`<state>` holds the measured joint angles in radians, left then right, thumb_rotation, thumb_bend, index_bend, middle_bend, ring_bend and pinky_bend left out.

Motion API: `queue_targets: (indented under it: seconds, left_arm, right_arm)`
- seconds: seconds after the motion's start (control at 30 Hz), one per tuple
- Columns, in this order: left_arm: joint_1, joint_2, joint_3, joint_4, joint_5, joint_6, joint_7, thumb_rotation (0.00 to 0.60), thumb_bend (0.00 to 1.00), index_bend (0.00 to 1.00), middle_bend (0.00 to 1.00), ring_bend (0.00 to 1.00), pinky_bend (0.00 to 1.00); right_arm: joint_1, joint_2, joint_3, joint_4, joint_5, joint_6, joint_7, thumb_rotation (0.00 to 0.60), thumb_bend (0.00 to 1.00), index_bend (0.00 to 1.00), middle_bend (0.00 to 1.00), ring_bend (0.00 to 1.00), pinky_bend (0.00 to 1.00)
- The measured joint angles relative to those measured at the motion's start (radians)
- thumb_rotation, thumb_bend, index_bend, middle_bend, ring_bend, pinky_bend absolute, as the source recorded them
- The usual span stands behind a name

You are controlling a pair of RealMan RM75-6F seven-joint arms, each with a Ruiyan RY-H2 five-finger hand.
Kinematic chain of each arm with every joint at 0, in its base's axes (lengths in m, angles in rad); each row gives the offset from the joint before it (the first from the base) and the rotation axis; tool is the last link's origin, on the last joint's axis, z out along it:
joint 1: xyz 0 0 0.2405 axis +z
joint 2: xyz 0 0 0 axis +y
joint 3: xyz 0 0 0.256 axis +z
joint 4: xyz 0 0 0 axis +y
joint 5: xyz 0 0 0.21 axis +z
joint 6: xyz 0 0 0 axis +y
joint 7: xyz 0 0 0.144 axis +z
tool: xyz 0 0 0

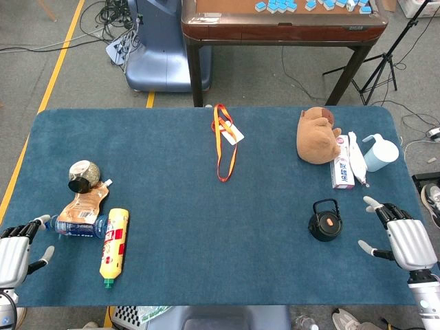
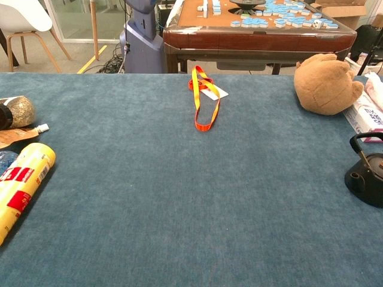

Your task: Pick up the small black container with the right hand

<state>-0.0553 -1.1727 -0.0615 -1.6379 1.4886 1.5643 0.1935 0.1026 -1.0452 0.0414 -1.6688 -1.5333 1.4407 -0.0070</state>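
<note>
While the right hand [image 1: 405, 237] hovers spread and empty, the round, glossy black container [image 1: 325, 221] sits just left of it on blue felt [image 1: 220, 206].

Container: small black container [image 1: 325, 221] is sitting upright on the blue table [image 1: 206, 206].
Right hand [image 1: 402, 237]: is hovering beside it, fingers spread, holding nothing.

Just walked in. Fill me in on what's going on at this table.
A two-armed robot sits at a blue table, set to pick up the small black container with its right hand. Nothing is held yet. The right hand is open, beside the container to its right, not touching it. The left hand is open at the table's left edge, near a plastic bottle and a yellow bottle.
</note>
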Motion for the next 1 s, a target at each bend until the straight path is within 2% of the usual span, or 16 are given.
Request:
queue_targets:
  seconds: [0.47, 0.67, 0.77, 1.0]
  left_arm:
    - [0.010, 0.000, 0.006, 0.008, 0.001, 0.004, -0.012, 0.600, 0.25, 0.26, 0.38, 0.38, 0.33]
    - [0.016, -0.001, 0.008, 0.010, 0.002, 0.010, -0.017, 0.600, 0.25, 0.26, 0.38, 0.39, 0.33]
    - [0.018, -0.001, 0.010, 0.013, -0.001, 0.009, -0.021, 0.600, 0.25, 0.26, 0.38, 0.39, 0.33]
    - [0.020, -0.003, 0.011, 0.014, -0.004, 0.004, -0.021, 0.600, 0.25, 0.26, 0.38, 0.39, 0.33]
  right_arm:
    - [0.056, 0.030, 0.011, -0.026, -0.024, -0.062, 0.013, 0.600, 0.15, 0.16, 0.33, 0.23, 0.34]
    - [0.124, 0.057, 0.010, -0.041, -0.063, -0.152, 0.061, 0.600, 0.45, 0.16, 0.33, 0.23, 0.34]
    - [0.168, 0.060, 0.012, -0.040, -0.077, -0.202, 0.079, 0.600, 0.54, 0.16, 0.33, 0.23, 0.34]
    - [0.261, 0.030, 0.027, -0.001, -0.065, -0.317, 0.119, 0.600, 0.56, 0.16, 0.36, 0.25, 0.34]
